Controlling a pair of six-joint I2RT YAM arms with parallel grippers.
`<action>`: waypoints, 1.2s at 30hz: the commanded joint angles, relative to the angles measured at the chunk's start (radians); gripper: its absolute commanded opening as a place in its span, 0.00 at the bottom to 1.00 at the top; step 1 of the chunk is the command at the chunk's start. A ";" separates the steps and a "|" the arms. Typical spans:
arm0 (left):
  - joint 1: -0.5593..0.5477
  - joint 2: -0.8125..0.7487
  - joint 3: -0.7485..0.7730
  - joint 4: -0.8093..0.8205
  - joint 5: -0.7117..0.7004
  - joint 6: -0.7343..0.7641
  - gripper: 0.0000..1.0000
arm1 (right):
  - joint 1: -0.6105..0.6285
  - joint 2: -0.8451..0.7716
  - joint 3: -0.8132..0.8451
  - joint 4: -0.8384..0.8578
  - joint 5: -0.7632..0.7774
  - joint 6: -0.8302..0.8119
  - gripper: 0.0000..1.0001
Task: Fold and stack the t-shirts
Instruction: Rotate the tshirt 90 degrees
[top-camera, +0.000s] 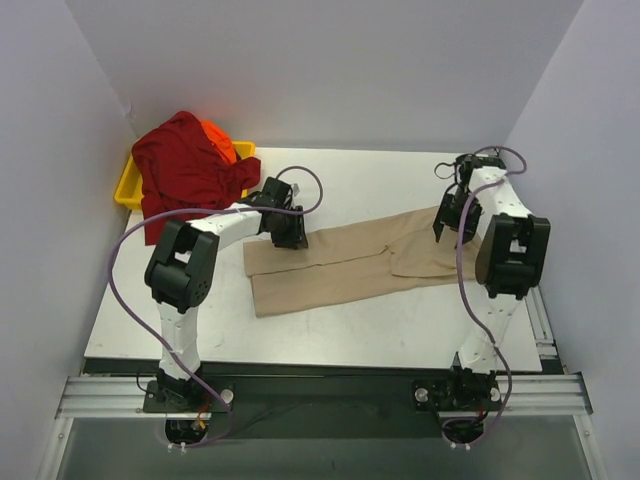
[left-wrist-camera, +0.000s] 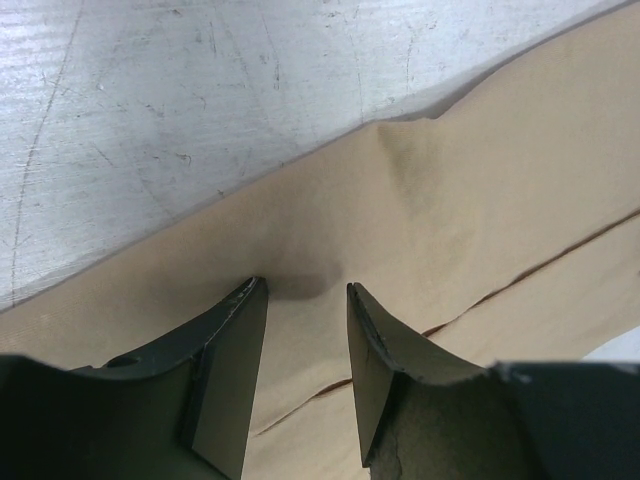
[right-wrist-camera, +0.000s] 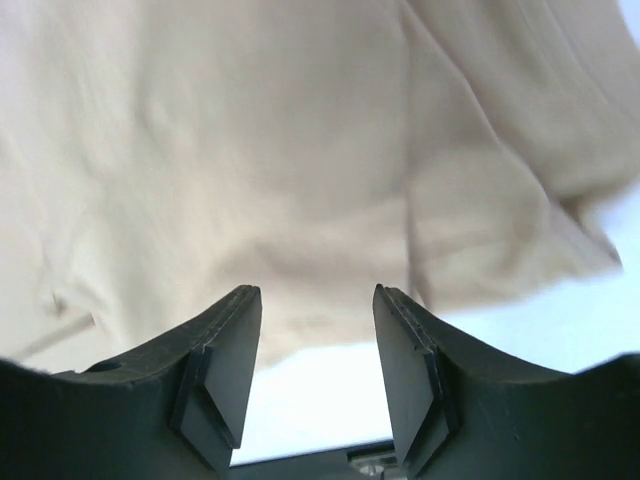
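Note:
The tan pair of trousers (top-camera: 350, 258) lies folded lengthwise in a long strip across the middle of the table. My left gripper (top-camera: 288, 236) is open just above the strip's far left edge; in the left wrist view (left-wrist-camera: 300, 290) its jaws stand apart over the tan cloth (left-wrist-camera: 480, 190), holding nothing. My right gripper (top-camera: 450, 222) is open at the strip's right end; in the right wrist view (right-wrist-camera: 317, 295) the tan cloth (right-wrist-camera: 250, 150) lies ahead of the empty jaws. The dark red shirt (top-camera: 185, 170) is heaped over the bright orange shirt (top-camera: 220, 140) at the far left.
A yellow tray (top-camera: 128, 186) under the heaped shirts stands at the far left corner, against the left wall. The white table (top-camera: 360, 325) ends at a metal rail along the near edge.

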 joint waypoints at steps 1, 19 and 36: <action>-0.001 -0.044 -0.004 -0.013 -0.023 0.012 0.49 | -0.033 -0.207 -0.129 -0.037 0.008 0.001 0.49; -0.041 -0.085 -0.068 0.003 -0.028 -0.005 0.49 | -0.085 -0.351 -0.497 0.121 0.003 0.018 0.35; -0.041 -0.118 -0.104 0.000 -0.045 -0.013 0.49 | -0.086 -0.304 -0.531 0.198 0.092 0.032 0.24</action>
